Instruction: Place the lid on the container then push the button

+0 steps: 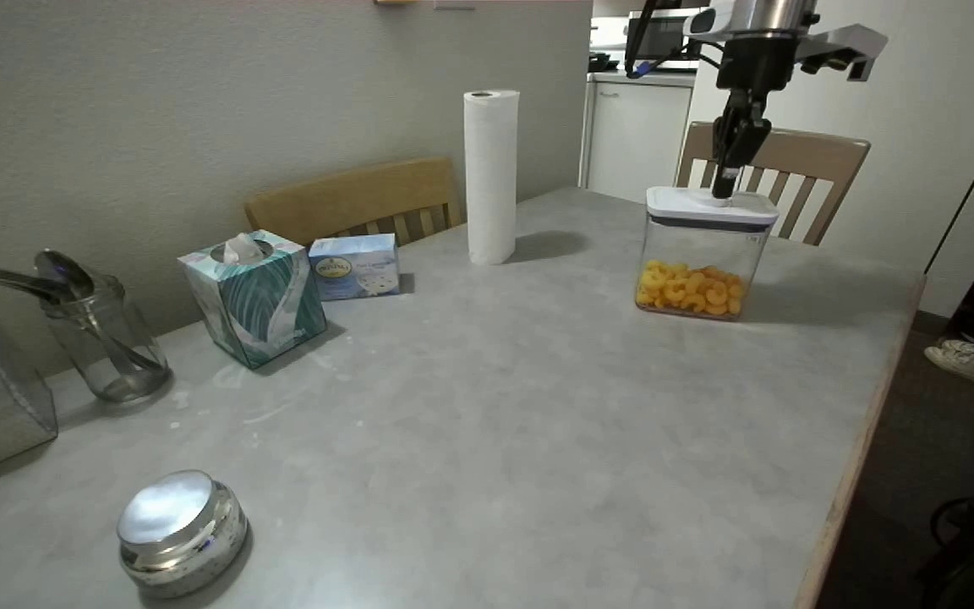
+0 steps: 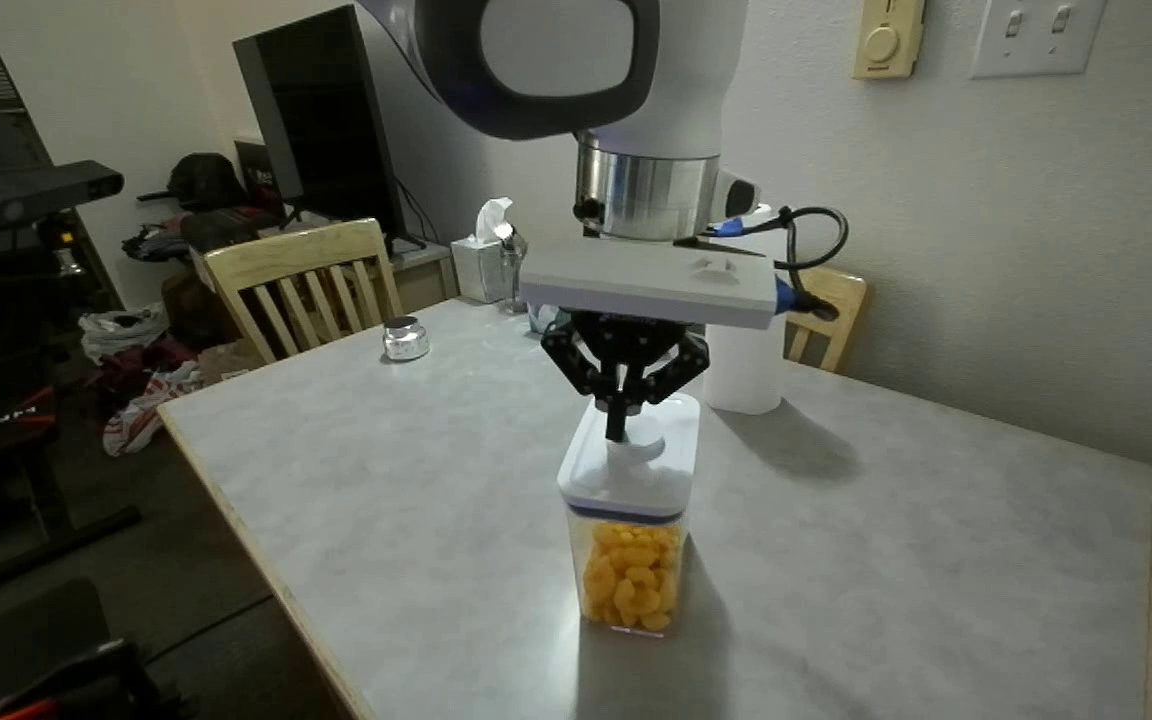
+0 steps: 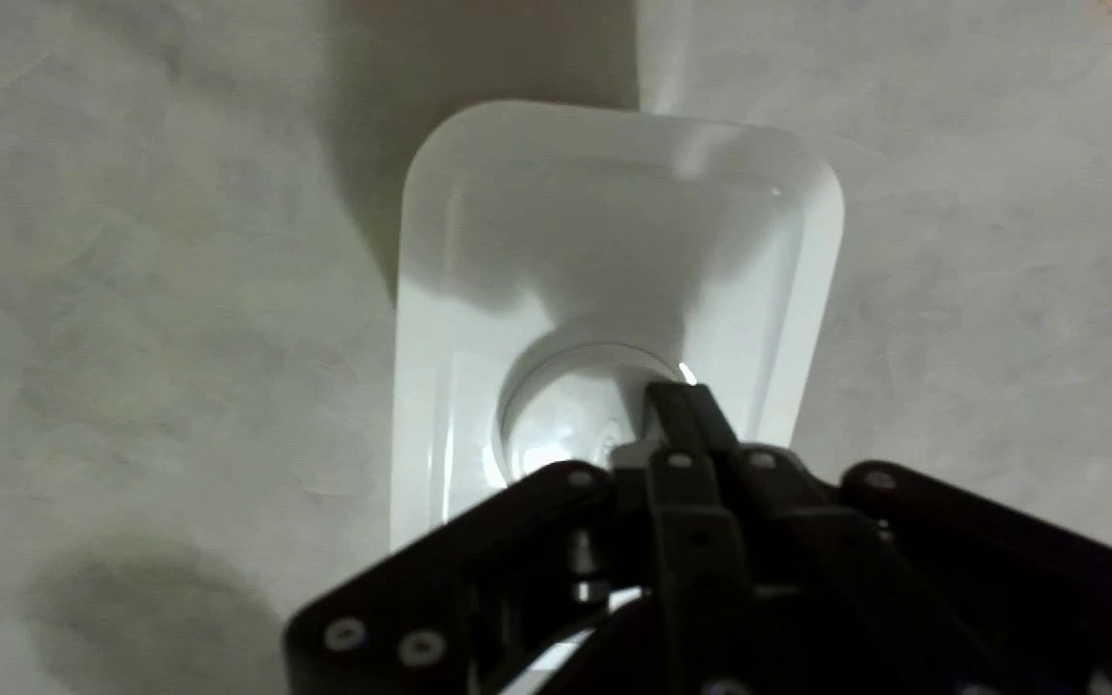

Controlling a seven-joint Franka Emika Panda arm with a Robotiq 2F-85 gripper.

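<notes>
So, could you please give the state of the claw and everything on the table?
Container: upright, partly filled
Lid: on the container
Button: looks slightly raised
Claw: shut, at the button, contact unclear
Teal tissue box: tissue showing
Grey tissue box: tissue showing
Glass jar: uncovered, holding utensils
Silver pot: upright, covered
Paper roll: upright
Blue carton: looks closed

Looks dim and grey. Flares white on the button, just beside the pincer in the wrist view; drops into shadow over the lid beyond it, and leaves the black fingers soft. Trails a shadow from the tub, below the pincer in an exterior view; leans the jar outward, well apart.
</notes>
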